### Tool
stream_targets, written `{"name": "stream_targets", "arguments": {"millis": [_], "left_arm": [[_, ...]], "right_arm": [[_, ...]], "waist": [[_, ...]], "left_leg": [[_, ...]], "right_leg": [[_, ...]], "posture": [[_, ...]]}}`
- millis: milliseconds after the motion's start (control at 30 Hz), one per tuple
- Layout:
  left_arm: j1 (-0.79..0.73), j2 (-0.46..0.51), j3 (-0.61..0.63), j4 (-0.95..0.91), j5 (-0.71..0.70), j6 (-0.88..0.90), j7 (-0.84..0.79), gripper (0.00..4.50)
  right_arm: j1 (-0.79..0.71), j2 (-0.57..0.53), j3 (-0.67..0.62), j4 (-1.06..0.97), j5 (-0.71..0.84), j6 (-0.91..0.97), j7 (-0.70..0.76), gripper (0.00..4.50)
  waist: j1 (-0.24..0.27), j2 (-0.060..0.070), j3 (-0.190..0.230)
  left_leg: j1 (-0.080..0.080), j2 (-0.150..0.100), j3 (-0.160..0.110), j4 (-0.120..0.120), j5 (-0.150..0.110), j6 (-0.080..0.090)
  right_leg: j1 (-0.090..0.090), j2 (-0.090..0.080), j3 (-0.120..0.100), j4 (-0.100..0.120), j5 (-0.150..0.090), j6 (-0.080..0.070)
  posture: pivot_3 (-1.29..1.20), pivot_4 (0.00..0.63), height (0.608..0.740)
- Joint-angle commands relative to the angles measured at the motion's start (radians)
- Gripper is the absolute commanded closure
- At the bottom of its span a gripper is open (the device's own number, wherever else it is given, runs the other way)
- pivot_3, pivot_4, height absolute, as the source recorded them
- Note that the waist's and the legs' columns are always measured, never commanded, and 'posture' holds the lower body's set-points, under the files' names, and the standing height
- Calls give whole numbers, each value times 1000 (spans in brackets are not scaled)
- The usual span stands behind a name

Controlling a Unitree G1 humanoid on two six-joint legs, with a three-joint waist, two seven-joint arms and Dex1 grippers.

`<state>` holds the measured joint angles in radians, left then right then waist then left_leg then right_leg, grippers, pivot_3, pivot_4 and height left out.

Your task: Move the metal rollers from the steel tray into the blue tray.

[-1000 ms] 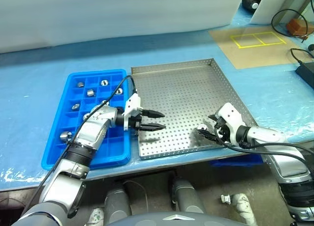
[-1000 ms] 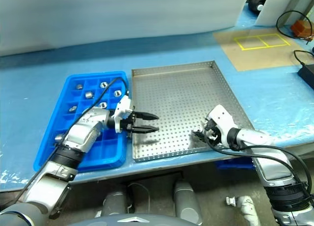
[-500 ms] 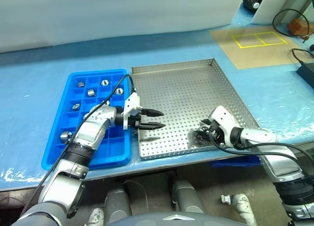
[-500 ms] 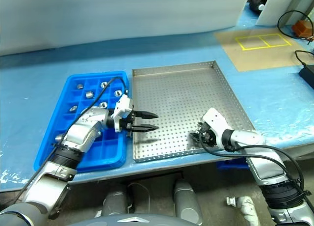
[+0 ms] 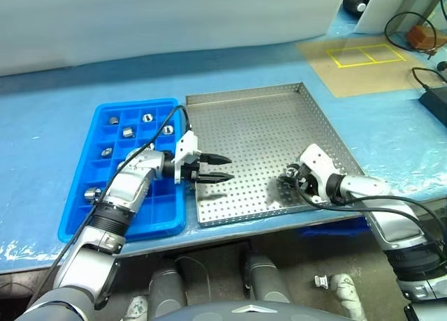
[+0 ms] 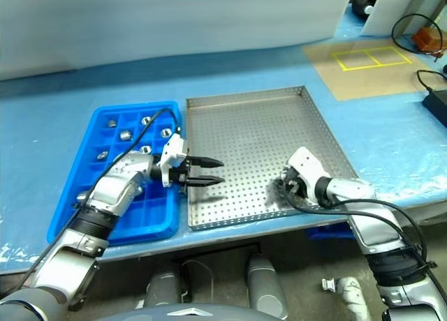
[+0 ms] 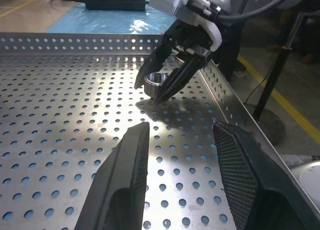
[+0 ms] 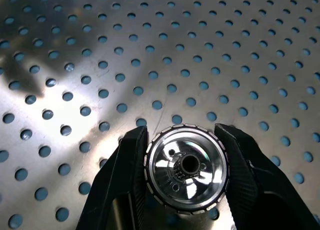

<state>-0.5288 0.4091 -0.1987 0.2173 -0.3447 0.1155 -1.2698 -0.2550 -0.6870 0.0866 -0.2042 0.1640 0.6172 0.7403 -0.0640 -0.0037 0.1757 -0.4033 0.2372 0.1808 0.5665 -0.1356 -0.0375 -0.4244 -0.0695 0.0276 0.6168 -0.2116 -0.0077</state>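
Near the steel tray's (image 5: 265,118) front rim: one metal roller (image 8: 186,168), pinched in my right claw (image 5: 288,180).
Item: small, rigid, ribbed, likely slippery; I grip across its ribbed circumference. My left claw (image 5: 222,167), spread and empty, hovers beside the blue tray (image 5: 84,209).

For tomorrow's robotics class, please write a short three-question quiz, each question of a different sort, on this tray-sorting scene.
1. True or false: the right gripper is shut on a metal roller.
2. Over which tray is the left gripper held? A) the steel tray B) the blue tray
3. Fill in: the left gripper's jaws are ____.

Key: 1 true; 2 A; 3 open, with nothing between them.
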Motion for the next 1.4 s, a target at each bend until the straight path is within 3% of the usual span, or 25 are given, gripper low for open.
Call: {"name": "stream_targets", "arguments": {"millis": [33,200,333,567,933,1267,1400], "left_arm": [[3,38,45,-50,-10,-4,5,2356],[31,167,147,-102,-27,21,37,2356],[78,222,213,-164,-46,54,74,2356],[365,315,376,-494,-112,196,214,2356],[750,328,617,-865,-229,358,379,2356],[905,316,700,-975,-283,382,436,2356],[877,325,675,-951,-278,376,438,2356]], "right_arm": [[-77,23,7,-23,19,-2,14,2824],[-278,133,76,27,67,-10,92,2824],[-372,220,119,109,85,-17,134,2824],[-484,334,249,262,93,-105,336,2824],[-581,461,360,487,63,-244,559,2824],[-560,496,403,550,31,-291,644,2824],[-539,454,413,541,28,-302,711,1460]], "waist": [[1,0,0],[4,0,0],[48,1,0],[111,0,1],[201,0,1],[257,0,1],[272,0,1]], "left_leg": [[0,0,0,0,0,0],[0,1,0,-2,1,-2],[-1,1,0,-3,2,-3],[-3,2,-1,-6,2,-4],[-6,1,-5,-8,3,-6],[-12,1,-6,-9,3,-6],[-11,1,-6,-9,3,-6]], "right_leg": [[0,0,0,0,0,0],[-3,1,0,3,0,0],[-4,0,-1,4,0,-1],[-7,0,-4,4,-1,-2],[-9,-3,-9,6,-2,-2],[-15,-3,-10,5,-5,4],[-15,-3,-9,5,-6,5]], "posture": [[-376,150,740],[-255,150,740],[-128,150,740],[87,150,740],[372,150,740],[418,150,740],[379,150,740]]}}
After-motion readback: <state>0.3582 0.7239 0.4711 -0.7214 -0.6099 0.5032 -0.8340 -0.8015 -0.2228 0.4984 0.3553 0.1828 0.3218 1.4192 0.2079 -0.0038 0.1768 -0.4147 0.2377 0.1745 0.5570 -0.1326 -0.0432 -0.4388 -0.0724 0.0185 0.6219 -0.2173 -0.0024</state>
